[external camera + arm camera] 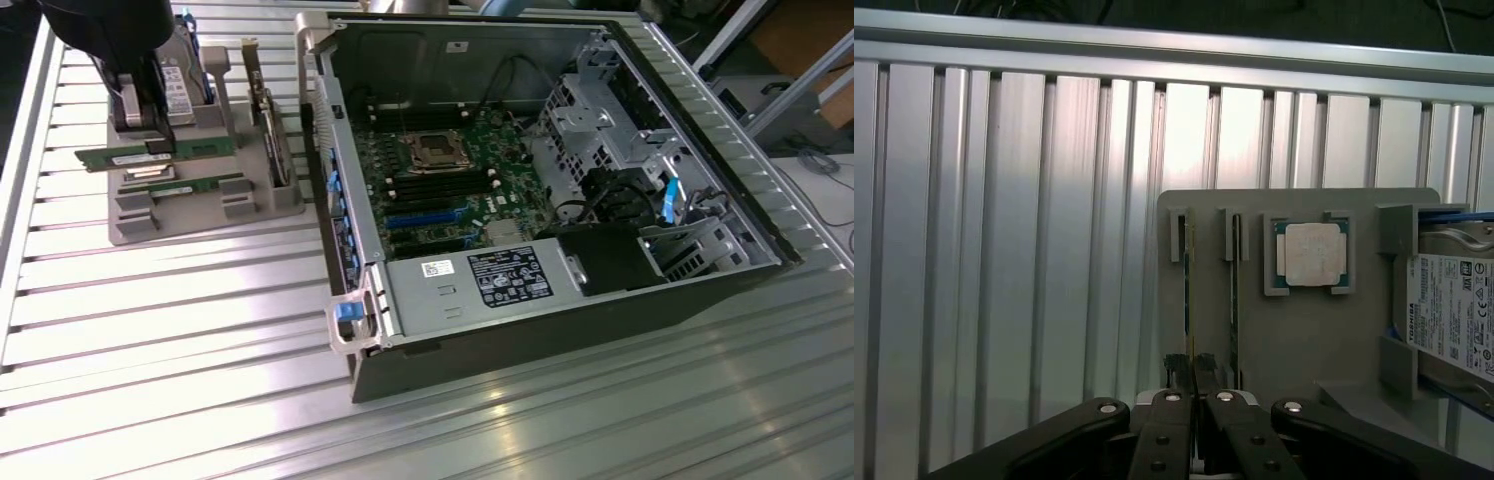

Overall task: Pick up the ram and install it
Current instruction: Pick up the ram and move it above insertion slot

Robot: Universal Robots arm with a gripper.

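Ram (1187, 290) — pinched in gripper (1191, 368)

The exterior view looks down obliquely from high over the ribbed aluminium table (160, 330) and black computer case (467, 360). The wrist view faces straight down, close above the grey plastic parts holder (1304, 340) and its thin green ram stick (1188, 280); both views share these, at the exterior view's far left.
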